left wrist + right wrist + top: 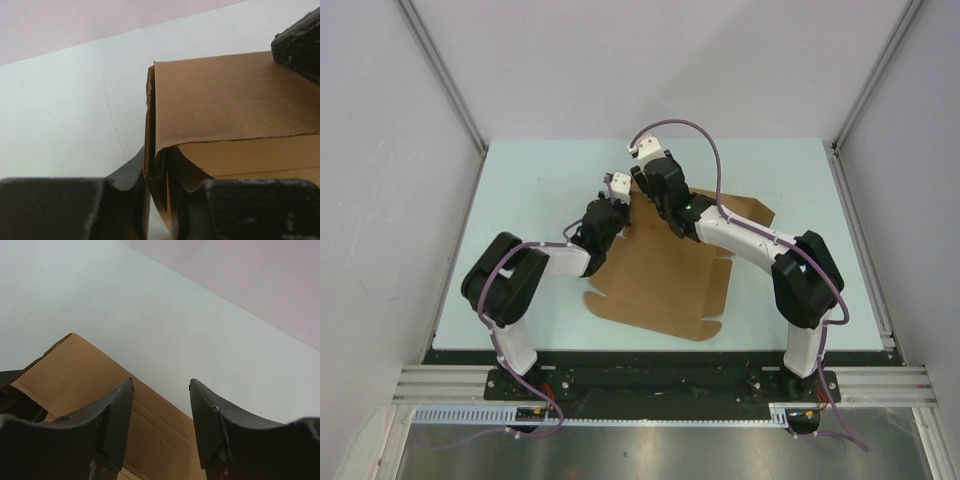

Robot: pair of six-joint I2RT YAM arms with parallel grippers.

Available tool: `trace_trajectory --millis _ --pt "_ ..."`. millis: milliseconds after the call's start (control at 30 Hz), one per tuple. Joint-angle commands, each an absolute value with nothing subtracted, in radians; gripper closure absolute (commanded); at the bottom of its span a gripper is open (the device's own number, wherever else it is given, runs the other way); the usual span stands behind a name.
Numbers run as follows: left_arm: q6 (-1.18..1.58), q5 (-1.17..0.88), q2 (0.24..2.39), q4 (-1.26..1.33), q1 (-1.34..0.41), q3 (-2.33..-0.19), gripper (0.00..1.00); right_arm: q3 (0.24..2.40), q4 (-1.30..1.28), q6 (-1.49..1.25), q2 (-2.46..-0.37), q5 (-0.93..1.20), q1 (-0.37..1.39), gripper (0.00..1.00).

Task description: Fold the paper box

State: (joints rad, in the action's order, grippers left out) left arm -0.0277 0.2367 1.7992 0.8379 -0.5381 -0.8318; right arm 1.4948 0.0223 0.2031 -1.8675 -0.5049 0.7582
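1. Your paper box (660, 280) lies near the middle of the pale bench (520, 200), between the two arms. Most of the brown sheet is flat. Its near edge faces the arm bases, and a flap reaches out to the right behind the right arm.
2. Both arms lean in over the far-left part of the sheet, and their wrists are close together there.
3. Your left claw (157, 175) is clamped on the paper box. In the left wrist view a standing edge of cardboard, several layers thick, fills the narrow gap between its fingers (75, 210), which press close on either side.
4. Just beyond that grip a panel (235, 95) of the box stands raised with its face toward the left wrist camera. Its lower edge is free, and a lighter strip of cardboard lies beneath.
5. Your right claw (160, 405) stands apart with nothing between its jaws. Through the gap you see bare bench and the slanting edge of a cardboard panel. One jaw hangs over the cardboard and the other over the bench.
6. In the left wrist view a dark piece of the right claw shows at the upper right, at the raised panel's top edge. You cannot tell from these views whether it touches the cardboard.
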Motion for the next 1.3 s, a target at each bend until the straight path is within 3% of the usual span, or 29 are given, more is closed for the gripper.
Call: trace_trajectory --millis 0,67,200,300,467,667,767,967,1267 --pt "-0.06 0.244 1.749 0.783 -0.528 -0.834 0.72 1.494 0.015 0.207 -1.85 -0.517 0.765 0.46" --pt "-0.064 0.213 1.738 0.756 -0.526 -0.835 0.65 1.494 0.018 0.21 -1.847 -0.512 0.764 0.46" --pt "-0.029 0.144 1.712 0.73 -0.512 -0.81 0.4 1.496 0.023 0.209 -1.845 -0.512 0.761 0.46" --pt "-0.008 0.095 1.703 0.732 -0.5 -0.799 0.36 1.494 0.023 0.203 -1.848 -0.509 0.758 0.46" --pt "0.155 0.034 1.7 0.805 -0.48 -0.764 0.44 1.493 0.029 0.195 -1.85 -0.502 0.761 0.46" --pt "0.343 0.064 1.713 0.903 -0.477 -0.712 0.42 1.493 0.032 0.195 -1.85 -0.499 0.765 0.46" --pt "0.403 0.118 1.721 0.936 -0.477 -0.696 0.45 1.491 0.035 0.196 -1.85 -0.497 0.764 0.46" --pt "0.549 0.192 1.782 0.786 -0.477 -0.79 0.55 1.494 0.054 0.193 -1.852 -0.486 0.764 0.46" --pt "0.615 0.218 1.855 0.713 -0.48 -0.88 0.56 1.493 0.057 0.19 -1.855 -0.48 0.764 0.46"
